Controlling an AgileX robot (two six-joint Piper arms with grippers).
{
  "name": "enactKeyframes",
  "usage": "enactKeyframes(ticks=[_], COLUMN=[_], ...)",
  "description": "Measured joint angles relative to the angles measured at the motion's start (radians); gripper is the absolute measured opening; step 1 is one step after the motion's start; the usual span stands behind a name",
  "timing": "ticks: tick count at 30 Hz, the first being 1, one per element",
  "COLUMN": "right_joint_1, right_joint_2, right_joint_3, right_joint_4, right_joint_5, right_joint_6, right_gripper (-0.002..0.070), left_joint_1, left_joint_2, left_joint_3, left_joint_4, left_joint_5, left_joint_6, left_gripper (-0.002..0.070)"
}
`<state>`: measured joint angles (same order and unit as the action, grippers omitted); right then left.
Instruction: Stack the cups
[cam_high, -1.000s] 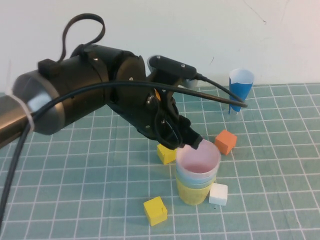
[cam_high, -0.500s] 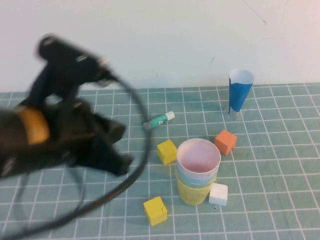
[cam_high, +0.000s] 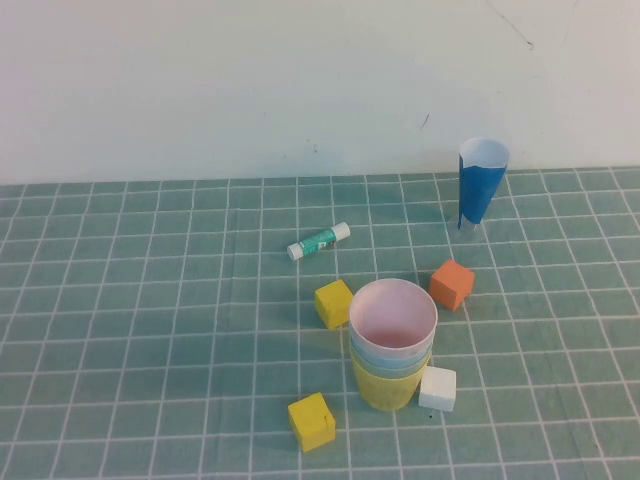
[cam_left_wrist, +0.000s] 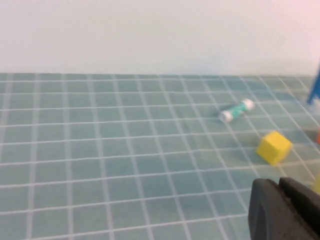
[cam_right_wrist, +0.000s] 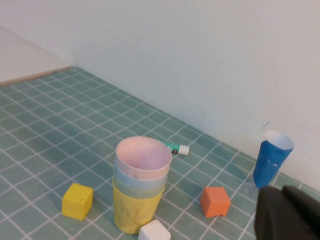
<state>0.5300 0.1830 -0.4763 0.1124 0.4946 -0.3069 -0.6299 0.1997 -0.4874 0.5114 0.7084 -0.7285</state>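
Note:
The four cups stand nested in one upright stack: pink (cam_high: 393, 312) on top, light blue (cam_high: 390, 355) under it, yellow (cam_high: 385, 388) at the bottom. The right wrist view shows pink (cam_right_wrist: 143, 154), light blue (cam_right_wrist: 137, 178), pale green (cam_right_wrist: 137, 190) and yellow (cam_right_wrist: 134, 212). Neither arm shows in the high view. My left gripper (cam_left_wrist: 278, 178) is shut and empty, high over the mat, well left of the stack. My right gripper (cam_right_wrist: 282, 188) is shut and empty, away from the stack on the side of the blue cone.
A dark-blue paper cone (cam_high: 480, 185) stands at the back right by the wall. An orange cube (cam_high: 452, 284), a white cube (cam_high: 437, 388) and two yellow cubes (cam_high: 334, 303) (cam_high: 311, 421) lie around the stack. A glue stick (cam_high: 318, 240) lies behind it.
My left arm has drawn back from the stack to the left and left the high view. The stack of cups has not moved.

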Motion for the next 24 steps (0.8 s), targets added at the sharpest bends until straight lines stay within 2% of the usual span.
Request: enactKeyframes(ticks=[6, 17, 24], right_joint_1=[0.000, 0.000, 0.000], right_joint_2=[0.000, 0.000, 0.000], right_joint_3=[0.055, 0.197, 0.246], right_joint_4=[0.000, -0.002, -0.007], right_joint_5=[-0.090, -0.128, -0.221], right_joint_6=[0.000, 0.000, 0.000], right_gripper=[-0.0001, -0.0001, -0.0001], left_joint_1=[0.000, 0.000, 0.000], left_joint_2=[-0.097, -0.097, -0.097], left_joint_3=[0.051, 0.057, 0.057], left_joint_4=[0.058, 0.060, 0.060], left_joint_5=[0.079, 0.082, 0.083], left_joint_6=[-0.036, -0.036, -0.036], left_gripper=[0.0002, 0.0001, 0.0001])
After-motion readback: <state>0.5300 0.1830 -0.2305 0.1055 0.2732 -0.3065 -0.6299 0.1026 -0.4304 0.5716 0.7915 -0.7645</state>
